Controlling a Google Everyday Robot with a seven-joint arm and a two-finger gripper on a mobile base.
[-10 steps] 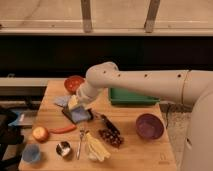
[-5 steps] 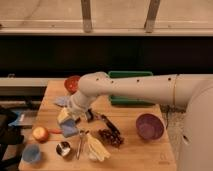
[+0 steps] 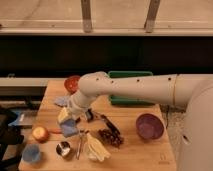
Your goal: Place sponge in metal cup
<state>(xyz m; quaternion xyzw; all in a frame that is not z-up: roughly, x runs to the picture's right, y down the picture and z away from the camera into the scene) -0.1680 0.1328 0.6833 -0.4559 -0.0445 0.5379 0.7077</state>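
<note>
My gripper (image 3: 66, 122) hangs at the end of the white arm over the left part of the wooden table (image 3: 130, 155). It is shut on the sponge (image 3: 70, 129), a small blue-grey block that sticks out below the pale fingers (image 3: 63, 115). The metal cup (image 3: 63, 148), small, shiny and dark inside, stands on the table near the front edge. The held sponge is just above it and slightly to its right, not touching it.
A light blue cup (image 3: 31, 153) and an orange fruit (image 3: 40, 133) sit left of the metal cup. A pale banana-like item (image 3: 96, 148), dark grapes (image 3: 110, 137) and a black bar (image 3: 107, 122) lie right of it. A red bowl (image 3: 72, 82), green tray (image 3: 131, 87) and purple bowl (image 3: 149, 125) stand farther off.
The arm has swung left and toward the table's front, carrying the sponge from the table's middle to a spot just above the metal cup.
</note>
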